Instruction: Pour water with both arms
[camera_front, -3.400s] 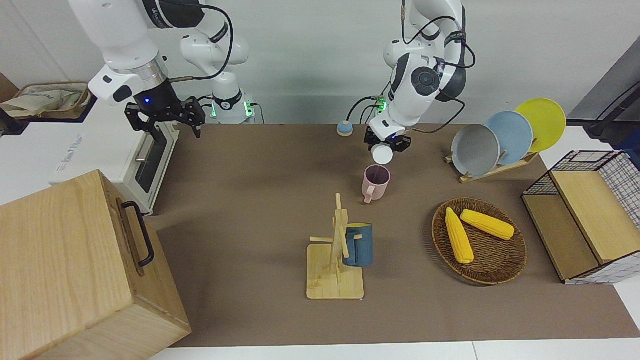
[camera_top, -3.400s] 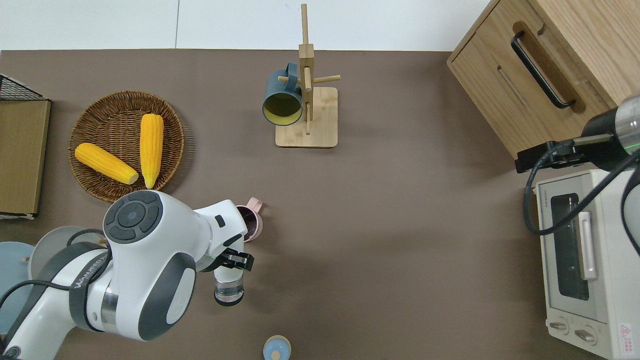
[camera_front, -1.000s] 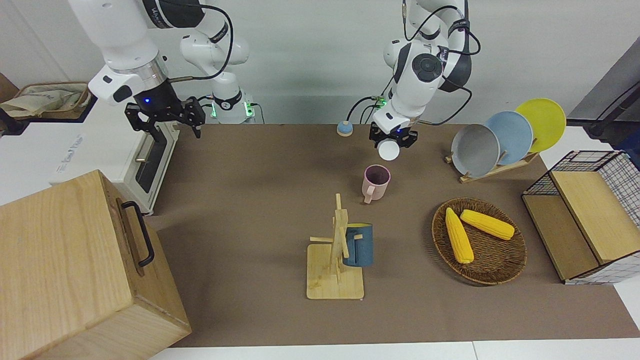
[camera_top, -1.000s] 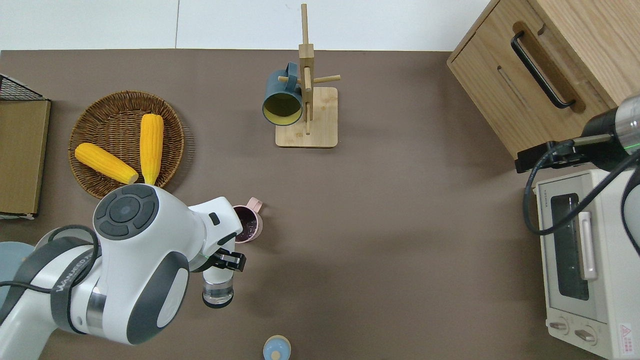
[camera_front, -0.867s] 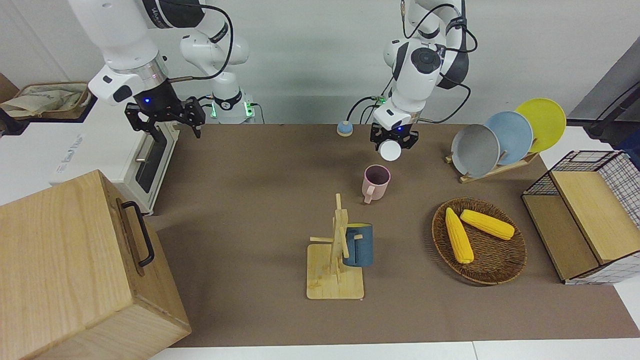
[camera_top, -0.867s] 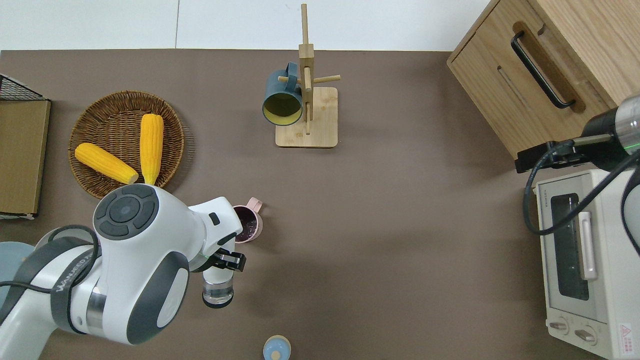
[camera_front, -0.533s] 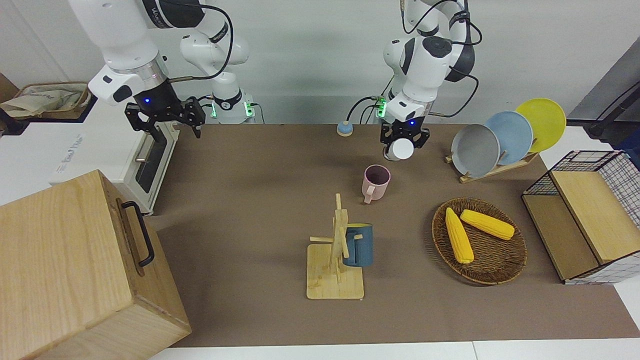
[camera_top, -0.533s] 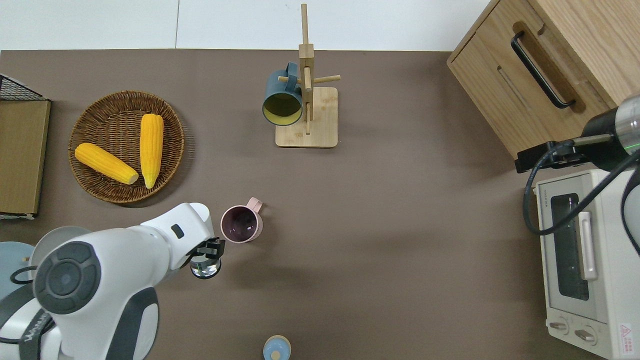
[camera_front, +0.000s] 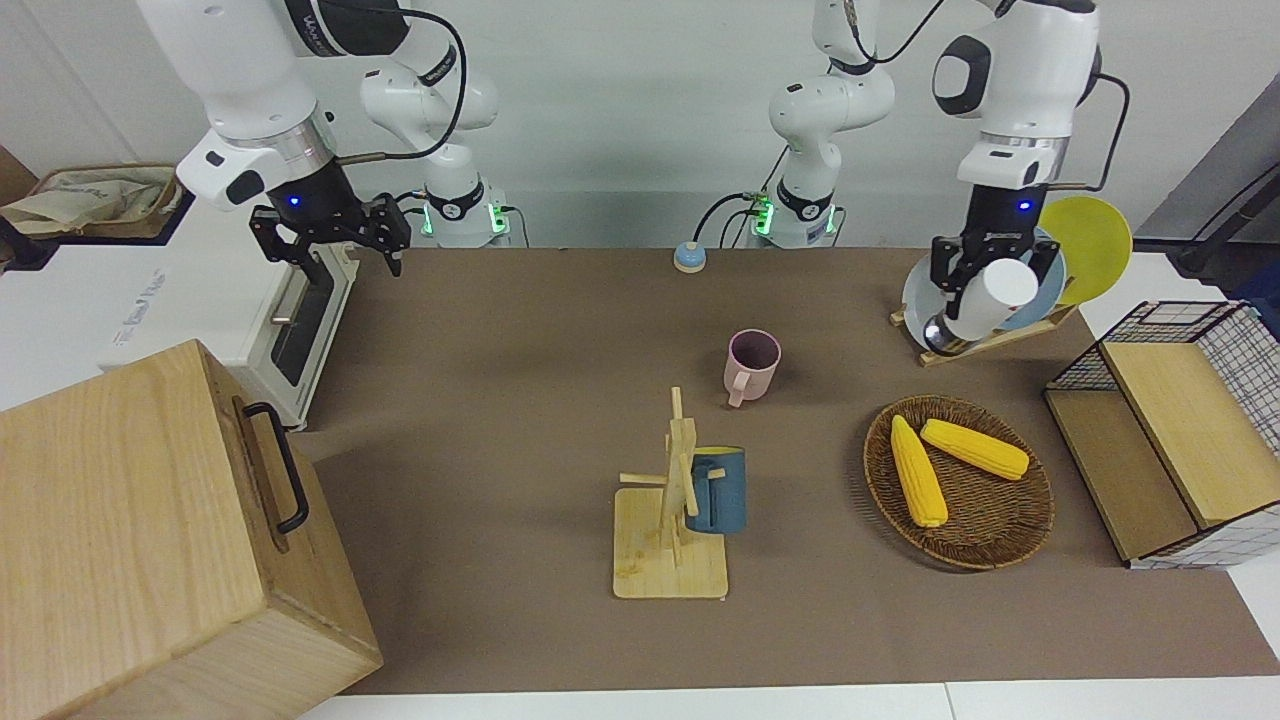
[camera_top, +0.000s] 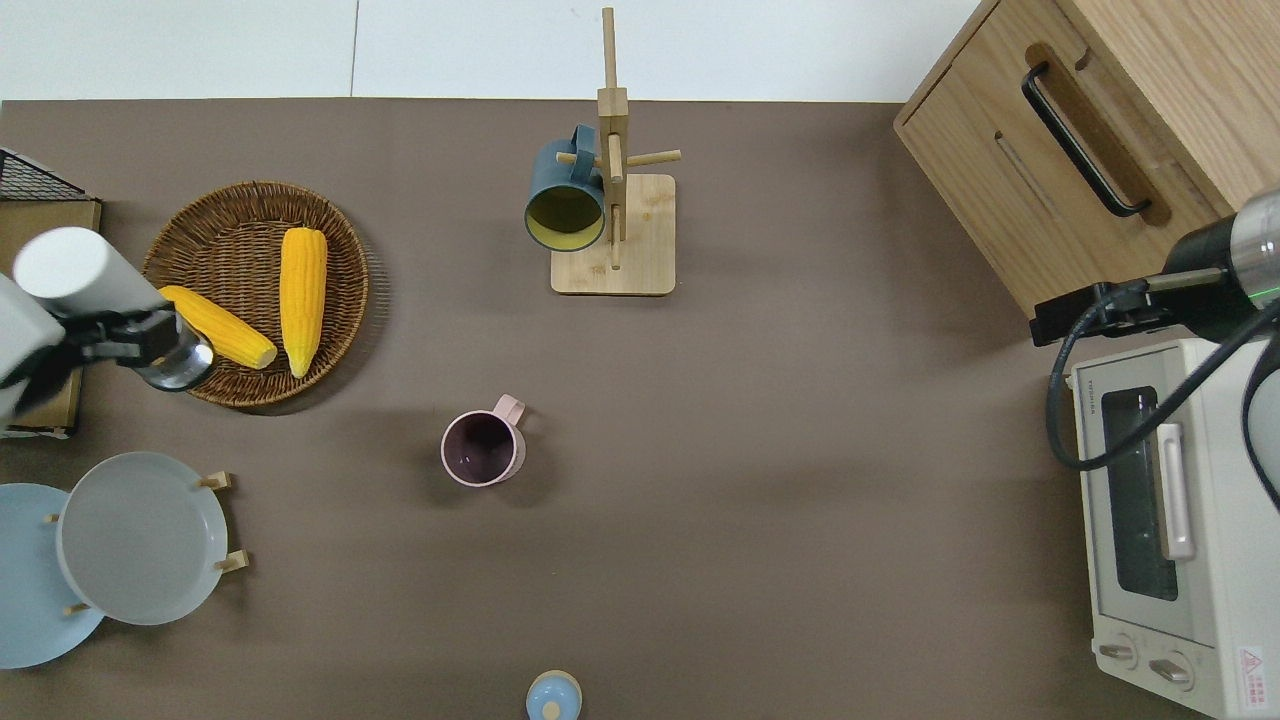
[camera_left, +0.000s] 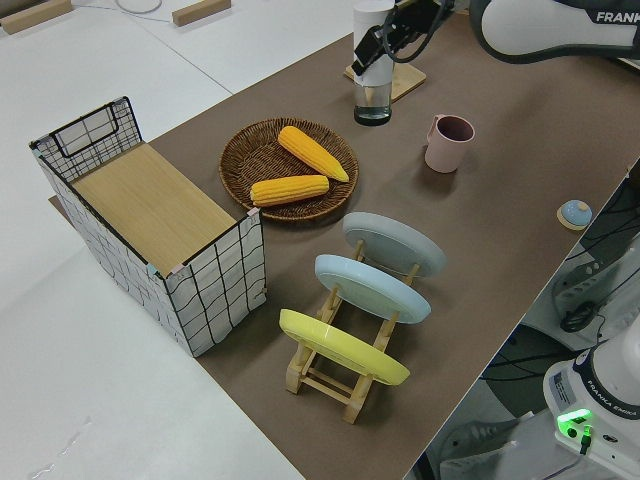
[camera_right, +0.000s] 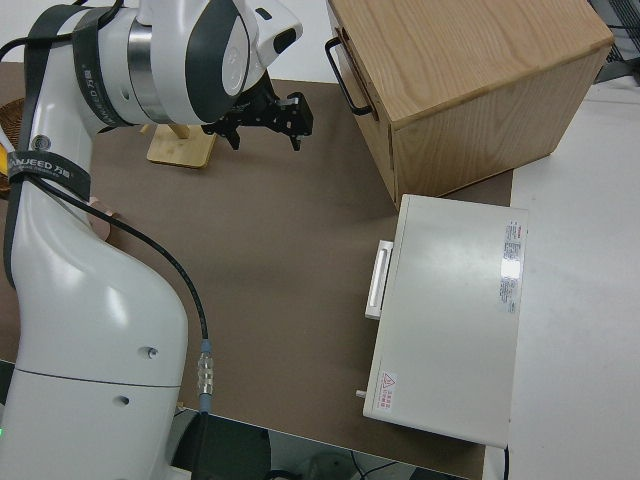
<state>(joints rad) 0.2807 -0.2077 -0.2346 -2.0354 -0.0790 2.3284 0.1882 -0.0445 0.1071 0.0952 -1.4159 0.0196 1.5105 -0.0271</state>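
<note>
The left tool (camera_top: 120, 340) pinched a white-capped clear bottle (camera_top: 95, 290) over the wicker basket (camera_top: 330, 330) rim; the right tool (camera_front: 330, 235), parked, was spread.

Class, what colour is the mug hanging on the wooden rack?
Dark blue mug, yellowish inside; the overhead view shows it best.

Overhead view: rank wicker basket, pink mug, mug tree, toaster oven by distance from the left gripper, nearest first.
The left gripper holds a clear bottle.
1. Wicker basket: the gripper is over its rim.
2. Pink mug: mid-table, nearer the robots.
3. Mug tree: mid-table, farther from the robots.
4. Toaster oven: at the right arm's end.
</note>
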